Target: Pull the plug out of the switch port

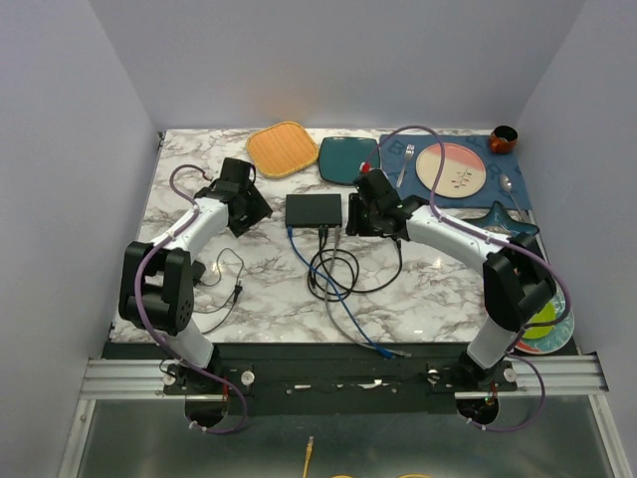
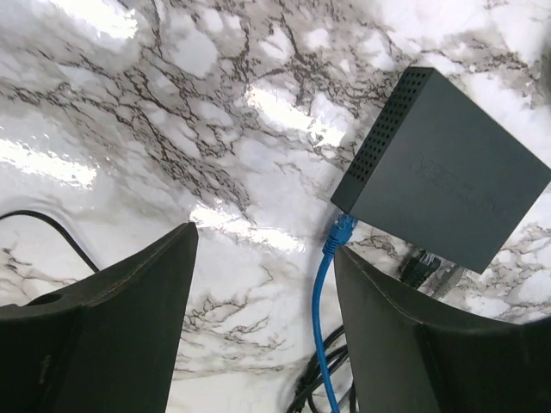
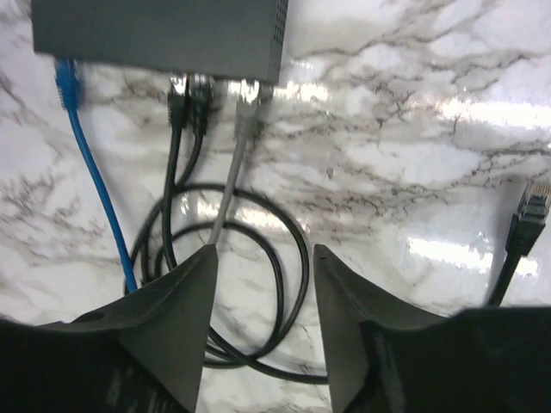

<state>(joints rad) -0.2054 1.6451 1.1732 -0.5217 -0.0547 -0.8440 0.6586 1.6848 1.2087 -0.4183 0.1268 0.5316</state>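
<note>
- The blue cable (image 1: 343, 311) runs from the near edge of the marble table (image 1: 438, 289) up to the switch. The black cable (image 1: 333, 279) lies in loops just in front of the switch.
- A loose black plug (image 3: 532, 206) lies on the table to the right of the right gripper, well apart from any port.
- The left gripper (image 2: 265, 249) hangs over bare marble just left of the switch, jaws spread and empty. The blue cable passes close by its right finger without touching it.
- The right gripper (image 3: 264, 258) hangs just right of the switch's near corner, jaws also spread and holding nothing. The grey cable (image 3: 225, 194) runs down towards its left finger.
- The switch (image 1: 315, 209) lies flat between the two grippers. Its near edge carries the blue plug (image 3: 67, 82) at the left, two black plugs (image 3: 185, 95) in the middle and a grey plug (image 3: 247, 99) at the right.
- The step in hand looks like lining up on a plug, with no grasp made.
- The next move probably calls for one gripper to close on a plug body rather than its cable and draw it straight back. The other would steady the light box so it does not slide.
- Beyond the switch sit a teal plate (image 1: 346, 159) and an orange mat (image 1: 282, 148), neither involved.
</note>
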